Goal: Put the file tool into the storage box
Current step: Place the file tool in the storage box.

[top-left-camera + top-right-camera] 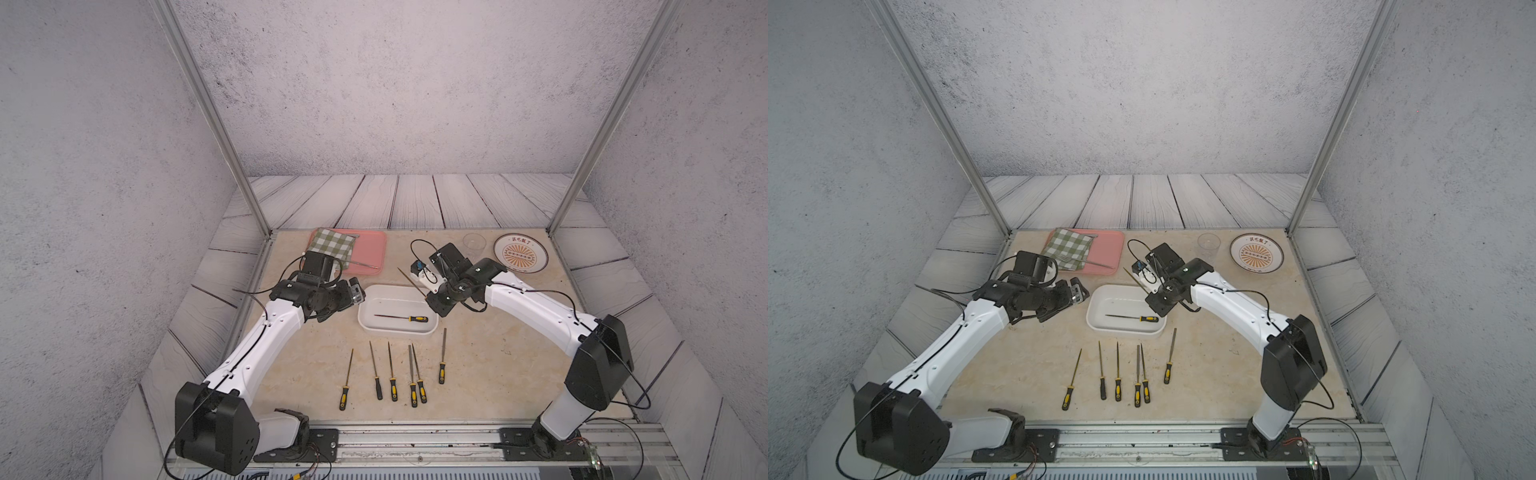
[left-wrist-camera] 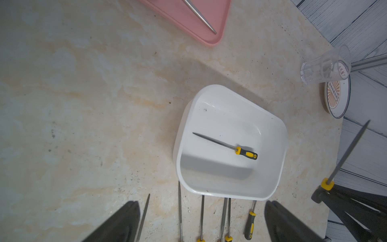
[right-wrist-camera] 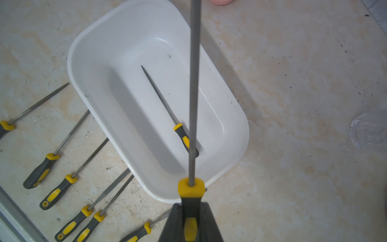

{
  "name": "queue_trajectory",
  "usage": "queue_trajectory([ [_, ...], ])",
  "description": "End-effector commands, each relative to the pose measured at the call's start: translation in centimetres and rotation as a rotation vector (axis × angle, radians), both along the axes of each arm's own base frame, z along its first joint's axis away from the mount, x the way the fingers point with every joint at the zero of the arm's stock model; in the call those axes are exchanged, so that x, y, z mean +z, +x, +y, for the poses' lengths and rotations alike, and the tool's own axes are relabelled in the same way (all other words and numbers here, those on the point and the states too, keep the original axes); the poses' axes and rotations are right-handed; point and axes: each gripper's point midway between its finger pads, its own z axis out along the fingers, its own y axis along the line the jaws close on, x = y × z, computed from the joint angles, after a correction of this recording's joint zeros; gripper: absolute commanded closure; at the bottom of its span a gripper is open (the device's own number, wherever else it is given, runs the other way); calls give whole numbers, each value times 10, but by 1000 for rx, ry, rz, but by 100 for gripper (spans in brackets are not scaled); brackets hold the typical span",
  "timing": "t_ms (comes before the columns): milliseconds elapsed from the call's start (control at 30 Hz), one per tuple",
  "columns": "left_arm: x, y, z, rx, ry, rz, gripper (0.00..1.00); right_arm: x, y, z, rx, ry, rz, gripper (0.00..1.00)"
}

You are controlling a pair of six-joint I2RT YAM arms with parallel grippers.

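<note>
Eight yellow-and-black-handled files are in view. Six loose files [image 1: 393, 389] lie in a row near the worktop's [image 1: 498, 374] front edge, one boxed file [image 1: 401, 318] lies inside the storage box [image 1: 386, 301], and one held file [image 3: 193, 83] is clamped in the right pincer [image 3: 191, 207].

There is one white storage box. One pink tray [image 1: 372, 249] at the back left carries one green-checked cloth [image 1: 332, 245] and one slim metal utensil [image 1: 365, 264]. At the back right stand one clear tumbler [image 1: 474, 241] and one patterned plate [image 1: 520, 252].

There are two arms, the left arm [image 1: 266, 340] and the right arm [image 1: 536, 311]. That makes two pincers, counting the left pincer [image 2: 202, 202].
</note>
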Motion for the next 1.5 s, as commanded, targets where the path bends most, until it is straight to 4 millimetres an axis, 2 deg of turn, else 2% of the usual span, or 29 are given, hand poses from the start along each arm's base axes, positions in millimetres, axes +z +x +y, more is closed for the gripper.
queue_trajectory([
  [0, 4, 3, 9, 11, 13, 2, 2, -3, 6, 12, 92, -14, -3, 89],
  [200, -3, -6, 15, 21, 29, 15, 2, -25, 21, 22, 135, -70, 13, 89],
  [500, -2, -20, 22, 34, 41, -5, 2, -59, 21, 38, 257, -170, -17, 88],
  [800, -16, -31, 21, 25, 29, 29, 2, -83, 34, 43, 208, -242, -48, 88],
  [1067, -26, -39, 19, 26, 6, 63, 2, -94, 56, 39, 178, -354, -152, 88],
  [1467, -30, -42, 19, 35, 2, 71, 2, -106, 59, 45, 222, -385, -160, 86],
])
